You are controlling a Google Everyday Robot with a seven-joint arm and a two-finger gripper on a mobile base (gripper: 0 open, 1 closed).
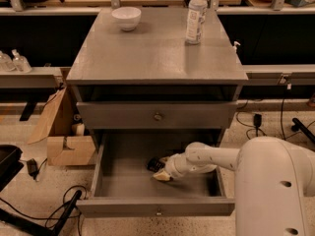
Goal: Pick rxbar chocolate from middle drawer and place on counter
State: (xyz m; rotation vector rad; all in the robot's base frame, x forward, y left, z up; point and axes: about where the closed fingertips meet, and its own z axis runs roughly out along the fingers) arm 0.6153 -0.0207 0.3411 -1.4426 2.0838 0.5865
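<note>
Found the tool low inside the middle drawer, right of the floor's centre, on the end of a white arm. Saw the arm coming in over the drawer's right side from the bulky white robot body. Saw the tool's pale tip angled down and to the left, close to the grey floor. Found the tool partly open and closing, but could not tell whether it was gripping anything.

Spotted the rxbar chocolate as a small dark shape on the drawer floor, just behind and slightly left of the tool. Looked to be touching the tool's upper edge, though contact could not be confirmed.

Saw the drawer pulled open, its front panel and small front knob in front of the tool, nearest the camera. Noted a closed drawer front with a round knob above the tool, and higher again the broad grey tabletop.

Saw a white bowl near the tabletop's far left corner, well above and left of the tool. Saw a clear plastic bottle standing upright toward the far right, well above and a little right of the tool. Noted a cardboard box on the ground far to the tool's left, beside the cabinet, and black cables lower left.
</note>
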